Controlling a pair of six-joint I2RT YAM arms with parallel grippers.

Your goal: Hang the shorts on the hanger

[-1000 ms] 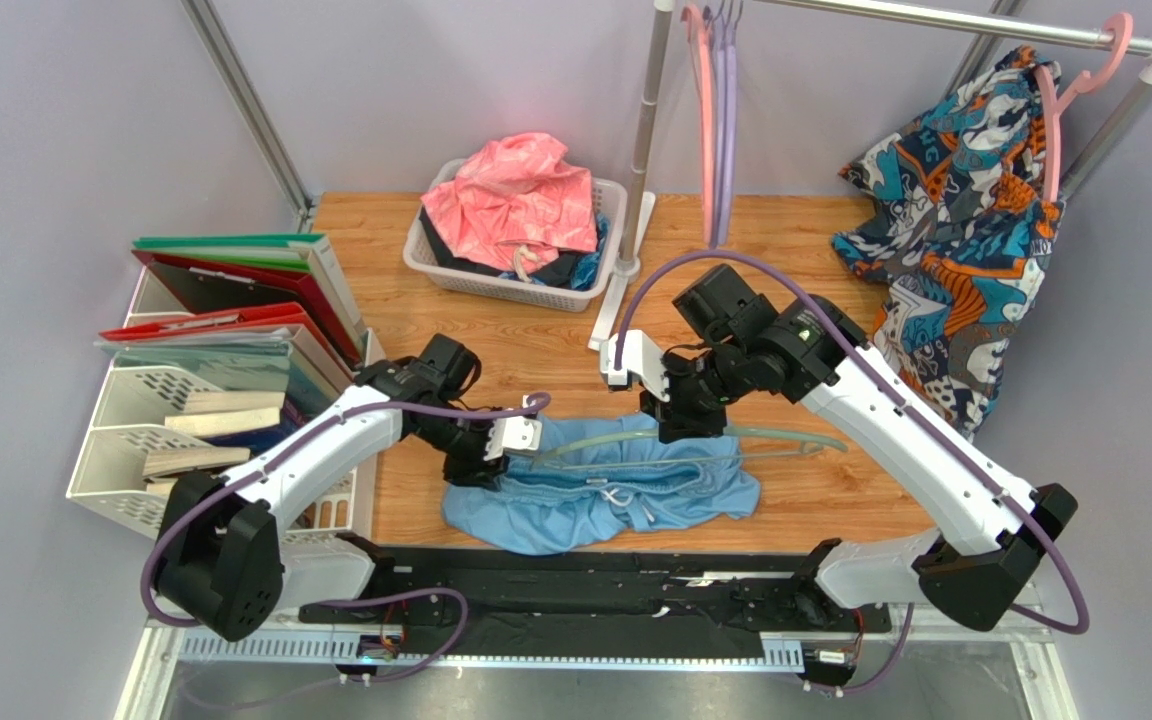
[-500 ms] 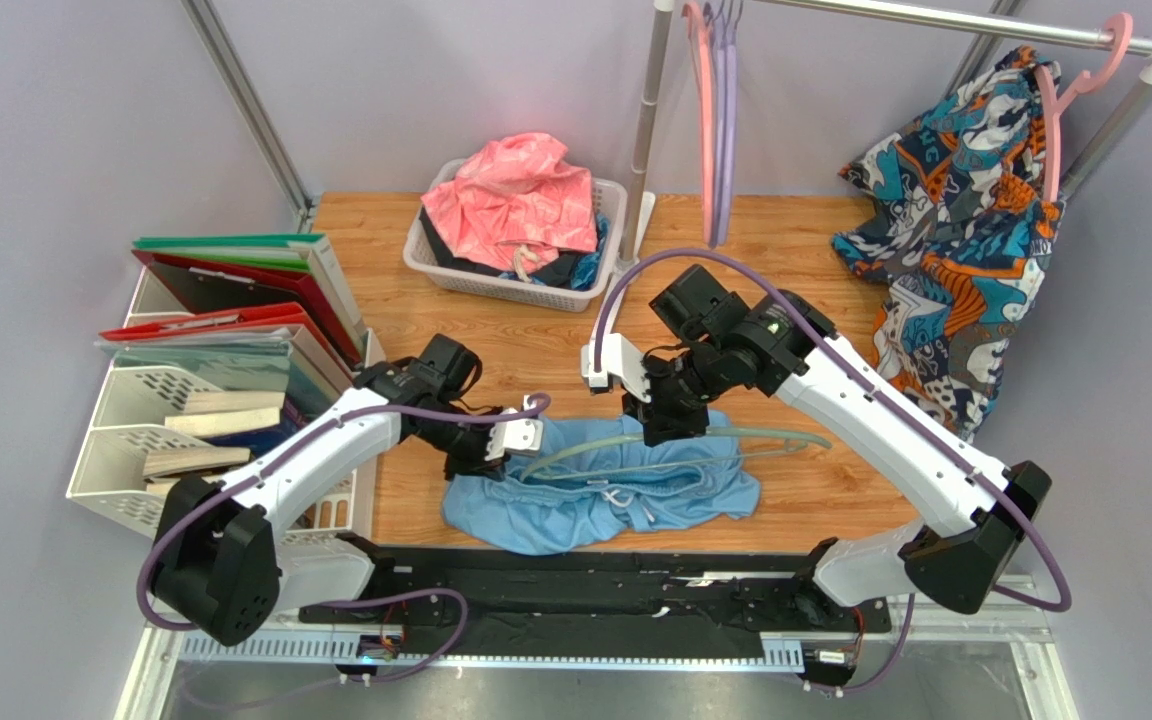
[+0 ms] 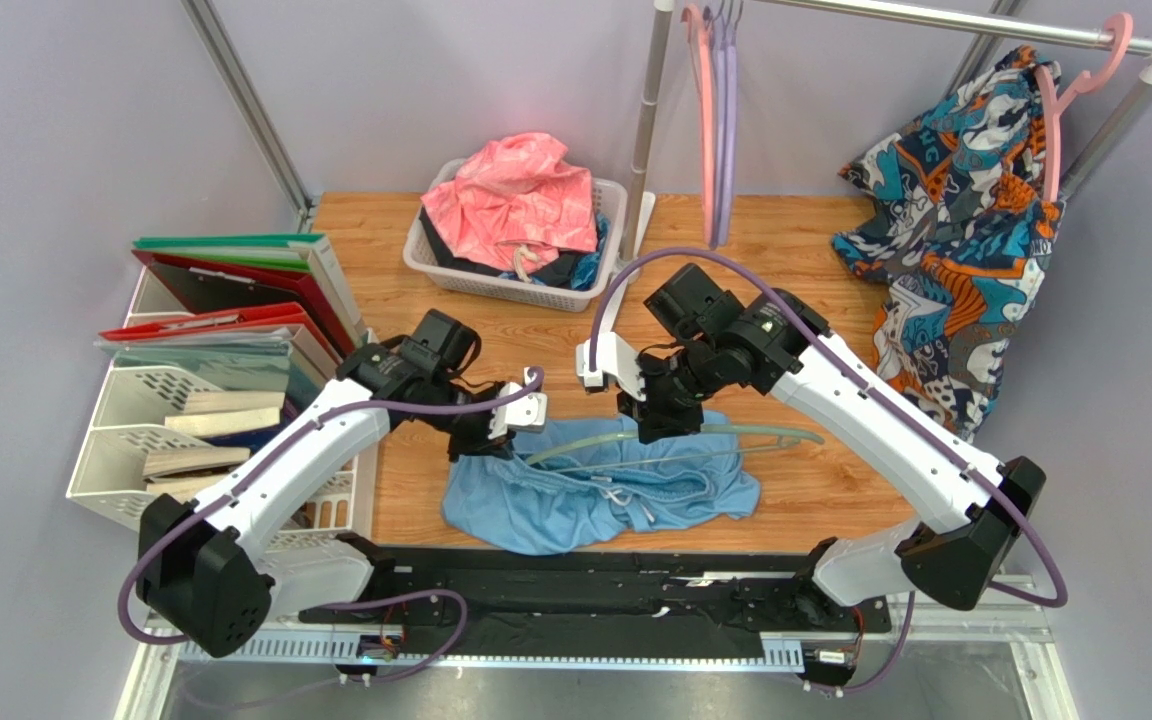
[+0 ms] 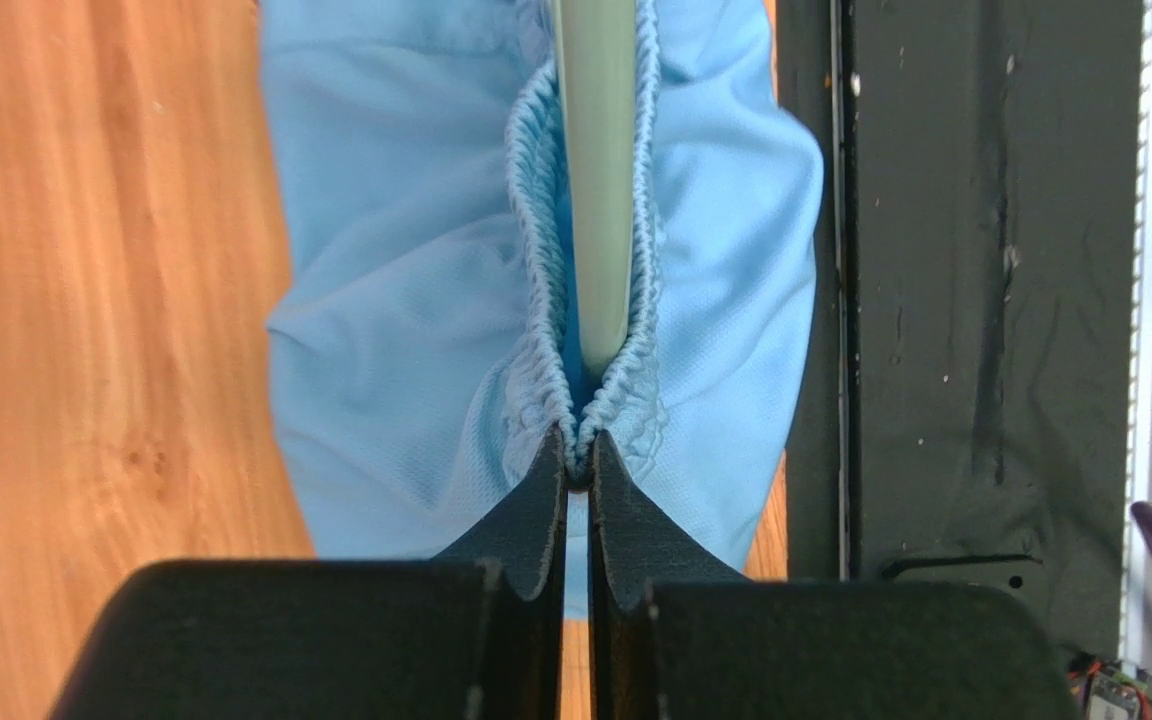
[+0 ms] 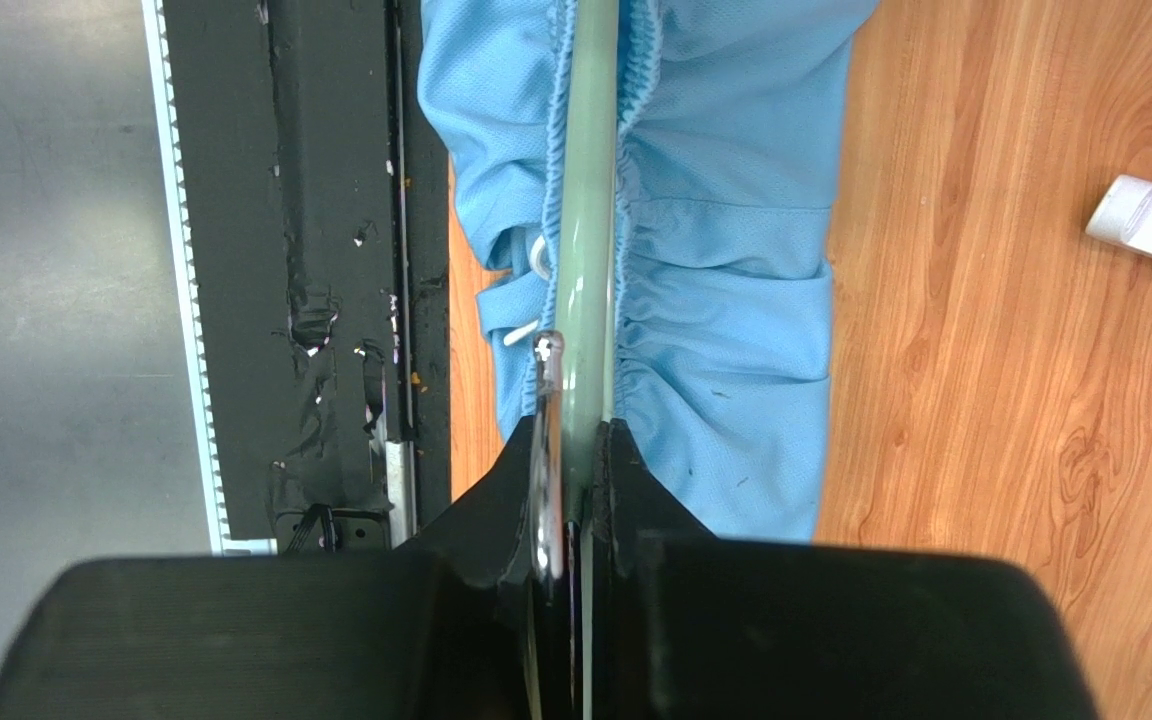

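The light blue shorts lie bunched near the table's front edge. The mint-green hanger runs through their waistband, its right end sticking out past the fabric. My left gripper is shut on the left end of the elastic waistband, with the hanger bar running between the gathered edges. My right gripper is shut on the hanger, above the shorts. A thin metal part lies against the hanger between the right jaws.
A white basket with pink cloth stands at the back. A clothes rail holds pink and lilac hangers and a teal-orange patterned garment. File trays stand at the left. A black mat lines the front edge.
The right arm has shifted slightly left, and the left gripper up and slightly back. The hanger has slid left further into the waistband, and the left gripper has lifted the waistband's left end.
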